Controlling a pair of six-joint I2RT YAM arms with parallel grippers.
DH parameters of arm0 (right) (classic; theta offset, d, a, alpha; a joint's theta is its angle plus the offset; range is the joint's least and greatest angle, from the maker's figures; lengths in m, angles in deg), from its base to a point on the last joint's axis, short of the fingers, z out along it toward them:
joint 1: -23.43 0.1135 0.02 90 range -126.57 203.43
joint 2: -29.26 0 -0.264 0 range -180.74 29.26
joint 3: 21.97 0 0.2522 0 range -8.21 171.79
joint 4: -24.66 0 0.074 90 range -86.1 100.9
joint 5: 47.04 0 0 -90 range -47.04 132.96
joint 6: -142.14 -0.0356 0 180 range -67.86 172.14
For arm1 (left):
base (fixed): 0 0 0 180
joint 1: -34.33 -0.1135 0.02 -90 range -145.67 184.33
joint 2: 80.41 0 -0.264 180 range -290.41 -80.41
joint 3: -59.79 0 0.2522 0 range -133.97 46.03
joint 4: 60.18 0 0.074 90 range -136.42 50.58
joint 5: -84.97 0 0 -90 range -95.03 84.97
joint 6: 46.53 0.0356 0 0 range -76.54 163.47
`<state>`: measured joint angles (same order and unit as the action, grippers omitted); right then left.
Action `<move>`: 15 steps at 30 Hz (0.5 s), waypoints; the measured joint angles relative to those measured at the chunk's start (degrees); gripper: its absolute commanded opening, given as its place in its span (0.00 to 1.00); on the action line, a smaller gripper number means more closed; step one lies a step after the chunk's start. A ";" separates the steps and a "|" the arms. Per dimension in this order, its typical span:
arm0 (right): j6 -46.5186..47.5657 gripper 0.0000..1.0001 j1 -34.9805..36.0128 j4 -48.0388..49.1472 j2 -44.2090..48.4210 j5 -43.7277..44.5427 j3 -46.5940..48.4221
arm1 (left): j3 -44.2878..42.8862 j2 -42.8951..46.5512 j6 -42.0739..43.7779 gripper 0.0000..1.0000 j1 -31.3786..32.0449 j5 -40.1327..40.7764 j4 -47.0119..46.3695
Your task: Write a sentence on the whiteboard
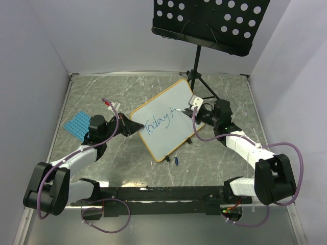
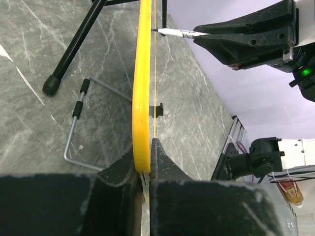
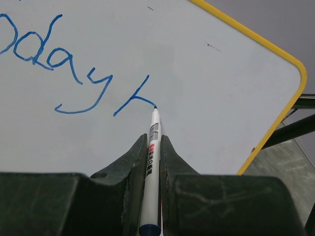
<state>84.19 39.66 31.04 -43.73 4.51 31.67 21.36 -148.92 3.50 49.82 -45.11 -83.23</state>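
Note:
The whiteboard [image 1: 166,125], white with a yellow frame, stands tilted in the middle of the table. My left gripper [image 1: 134,127] is shut on its left edge; the left wrist view shows the yellow frame [image 2: 141,98] edge-on between the jaws. My right gripper [image 1: 200,111] is shut on a white marker [image 3: 153,162] with its blue tip touching the board [image 3: 197,73]. The sentence [image 3: 64,69] in blue reads "Today" followed by the first strokes of another letter [image 3: 133,101]. It also shows in the top view [image 1: 157,123].
A black perforated music stand [image 1: 209,20] with tripod legs [image 1: 196,76] stands behind the board. A blue perforated pad [image 1: 77,124] lies at the left. A small blue cap [image 1: 177,161] lies in front of the board. A wire board leg [image 2: 78,128] rests on the table.

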 measured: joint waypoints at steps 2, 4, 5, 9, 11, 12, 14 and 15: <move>0.79 0.00 -0.02 -0.66 0.11 -0.24 0.00 | 0.00 0.00 -0.09 0.01 0.00 0.00 0.02; 1.53 0.00 -0.04 -1.55 0.33 -0.57 0.00 | 0.00 0.00 -0.13 0.01 0.00 0.00 0.04; 2.03 0.00 -0.11 -2.32 0.57 -0.74 0.00 | 0.00 0.00 -0.13 0.01 0.00 0.00 0.02; 3.32 0.00 -0.11 -4.72 1.16 -1.57 -0.02 | 0.00 0.00 -0.09 0.01 0.00 0.00 0.04; 3.78 0.00 -0.11 -5.64 1.29 -1.95 -0.02 | 0.00 0.00 -0.11 0.01 0.00 0.00 0.04; 3.91 0.00 -0.11 -6.03 1.38 -2.19 -0.02 | 0.00 0.00 -0.11 0.01 0.00 0.00 0.04; 4.11 0.00 -0.11 -6.88 1.53 -2.82 -0.02 | 0.00 0.00 -0.09 0.01 0.00 0.00 0.04; 4.26 0.00 -0.09 -7.37 1.62 -3.15 -0.02 | 0.00 0.00 -0.04 0.01 0.00 0.00 0.04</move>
<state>88.45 39.57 23.68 -42.11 1.36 31.65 21.36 -148.92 3.46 49.82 -45.11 -83.19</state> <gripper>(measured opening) 0.177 0.084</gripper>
